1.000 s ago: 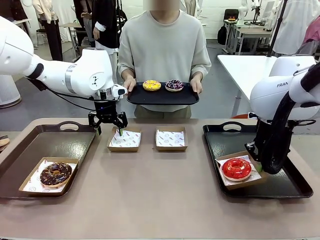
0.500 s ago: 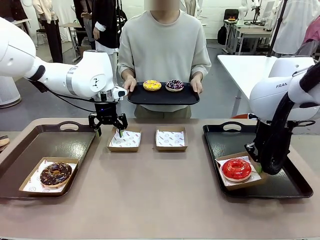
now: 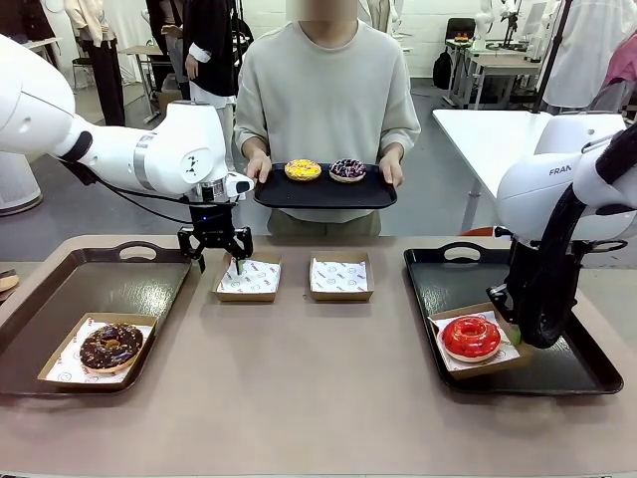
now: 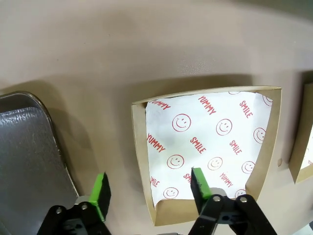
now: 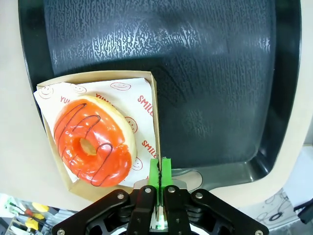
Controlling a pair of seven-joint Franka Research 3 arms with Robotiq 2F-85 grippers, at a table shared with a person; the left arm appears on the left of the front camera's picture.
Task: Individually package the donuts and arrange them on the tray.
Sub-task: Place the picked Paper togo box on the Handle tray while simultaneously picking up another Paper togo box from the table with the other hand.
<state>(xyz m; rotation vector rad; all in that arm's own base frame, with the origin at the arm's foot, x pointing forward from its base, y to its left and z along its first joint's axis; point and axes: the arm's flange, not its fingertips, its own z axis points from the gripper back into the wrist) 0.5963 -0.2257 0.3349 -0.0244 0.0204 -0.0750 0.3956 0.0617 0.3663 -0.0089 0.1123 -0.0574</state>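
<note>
A person holds a small black tray (image 3: 323,194) with a yellow-iced donut (image 3: 303,170) and a dark purple donut (image 3: 346,169) on it. On the left tray (image 3: 119,284) a chocolate donut (image 3: 110,347) lies in its box. The red donut (image 3: 471,336) (image 5: 93,142) lies in a box (image 5: 154,105) on the right tray (image 3: 448,284) (image 5: 215,73). My right gripper (image 3: 515,334) (image 5: 160,171) is shut on that box's wall. My left gripper (image 3: 216,261) (image 4: 150,188) is open, its fingers astride the left wall of an empty paper-lined box (image 3: 249,278) (image 4: 205,142).
A second empty lined box (image 3: 340,277) (image 4: 305,156) stands to the right of the first, at the middle of the table. The left tray's corner (image 4: 29,147) lies close beside my left gripper. The person stands at the far edge, both hands on the small tray.
My left gripper's fingers have drawn closer together around the empty box's wall. The right arm, the donuts and the person's tray stay where they were.
</note>
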